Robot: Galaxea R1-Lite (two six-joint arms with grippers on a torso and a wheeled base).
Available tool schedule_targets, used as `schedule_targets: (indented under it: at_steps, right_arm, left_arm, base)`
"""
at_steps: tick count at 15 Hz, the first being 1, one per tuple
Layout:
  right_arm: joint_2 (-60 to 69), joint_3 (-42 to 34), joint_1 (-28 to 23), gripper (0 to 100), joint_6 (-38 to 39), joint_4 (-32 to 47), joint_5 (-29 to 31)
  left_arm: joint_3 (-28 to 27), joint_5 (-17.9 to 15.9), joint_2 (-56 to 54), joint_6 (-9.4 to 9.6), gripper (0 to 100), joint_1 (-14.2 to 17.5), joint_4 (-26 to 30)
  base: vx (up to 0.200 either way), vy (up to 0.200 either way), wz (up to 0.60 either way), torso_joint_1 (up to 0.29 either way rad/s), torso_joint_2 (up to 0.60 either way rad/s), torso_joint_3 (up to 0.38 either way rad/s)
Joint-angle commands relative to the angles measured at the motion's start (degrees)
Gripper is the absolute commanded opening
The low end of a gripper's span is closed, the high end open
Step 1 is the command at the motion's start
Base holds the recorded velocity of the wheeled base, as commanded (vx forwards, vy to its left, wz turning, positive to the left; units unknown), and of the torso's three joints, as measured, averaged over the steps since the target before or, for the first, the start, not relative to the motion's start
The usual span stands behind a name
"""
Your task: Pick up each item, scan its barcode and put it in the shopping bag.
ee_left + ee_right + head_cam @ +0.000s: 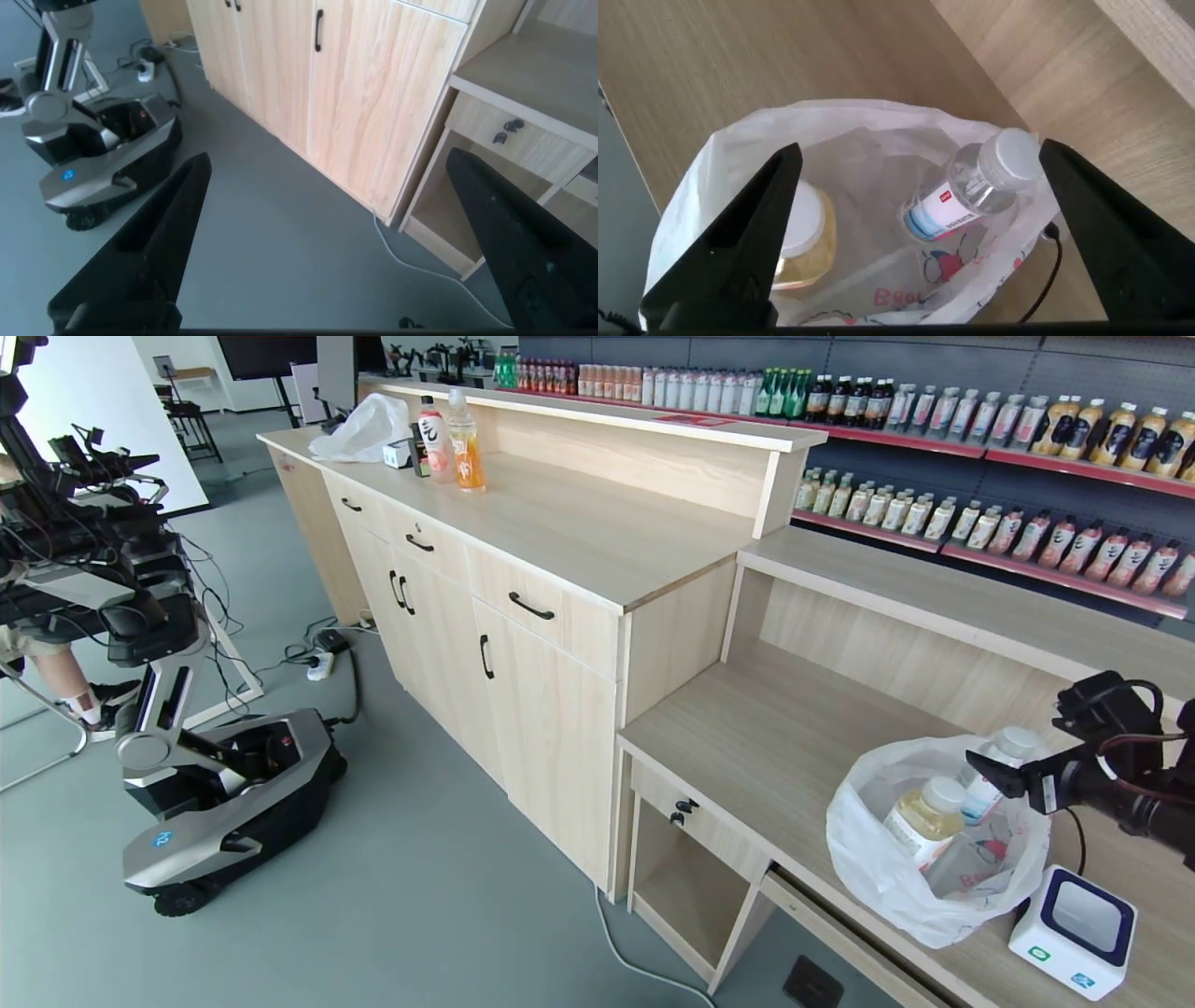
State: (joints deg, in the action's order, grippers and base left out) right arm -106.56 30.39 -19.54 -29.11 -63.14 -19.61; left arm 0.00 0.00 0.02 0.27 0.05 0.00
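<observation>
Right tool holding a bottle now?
No, the right tool hangs open above the shopping bag; the clear bottle lies inside it.

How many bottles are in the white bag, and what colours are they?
Yellow drink bottle: 1
Clear bottle with a blue label: 1
Total: 2 bottles in the shopping bag

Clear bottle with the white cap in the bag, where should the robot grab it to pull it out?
Probably just under the white cap, coming from above. The clear bottle leans cap-up in the shopping bag, its lower body sunk in plastic beside the yellow bottle. The open right pincer hangs above the bag.
</observation>
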Motion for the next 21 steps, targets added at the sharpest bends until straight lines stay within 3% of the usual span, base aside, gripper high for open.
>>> schedule_targets:
  at_steps: [1, 2, 5, 9, 14, 17, 19, 21]
  right_arm:
    - [12.0, -3.6, -3.7, 100, -1.8, 2.8, -0.1]
    - [12.9, -3.8, -3.9, 100, -1.7, 3.4, -0.1]
    - [24.1, -4.4, -6.9, 100, -3.7, 15.0, 1.2]
    - [29.7, -3.7, -14.8, 100, 0.0, 18.9, 12.8]
    - [22.4, 0.6, -35.0, 100, 1.2, 29.6, 29.2]
    - [14.3, 3.5, -37.8, 100, 6.3, 26.8, 30.4]
    - [9.8, 4.8, -37.8, 100, 3.4, 23.2, 30.2]
    - [2.3, 5.3, -37.8, 100, -6.4, 17.2, 29.4]
  left_arm:
    - [0.0, 0.0, 0.0, 0.0, 100, 0.0, 0.0]
    - [0.0, 0.0, 0.0, 0.0, 100, 0.0, 0.0]
    - [0.0, 0.0, 0.0, 0.0, 100, 0.0, 0.0]
    - [0.0, 0.0, 0.0, 0.0, 100, 0.0, 0.0]
    - [0.0, 0.0, 0.0, 0.0, 100, 0.0, 0.0]
    - [0.0, 0.0, 0.0, 0.0, 100, 0.0, 0.0]
    - [0.0, 0.0, 0.0, 0.0, 100, 0.0, 0.0]
    - [0.0, 0.0, 0.0, 0.0, 100, 0.0, 0.0]
  base:
    - [0.0, 0.0, 0.0, 0.0, 0.0, 0.0]
    - [0.0, 0.0, 0.0, 0.0, 0.0, 0.0]
    - [0.0, 0.0, -0.4, 0.0, 0.0, 0.002]
    - [0.0, 0.0, -0.6, 0.004, 0.0, 0.004]
    - [0.0, 0.0, -0.6, 0.0, 0.0, 0.0]
    - [0.0, 0.0, -0.2, 0.004, 0.0, -0.001]
    - [0.0, 0.0, 0.0, 0.0, 0.0, 0.0]
    - [0.0, 0.0, 0.0, 0.0, 0.0, 0.0]
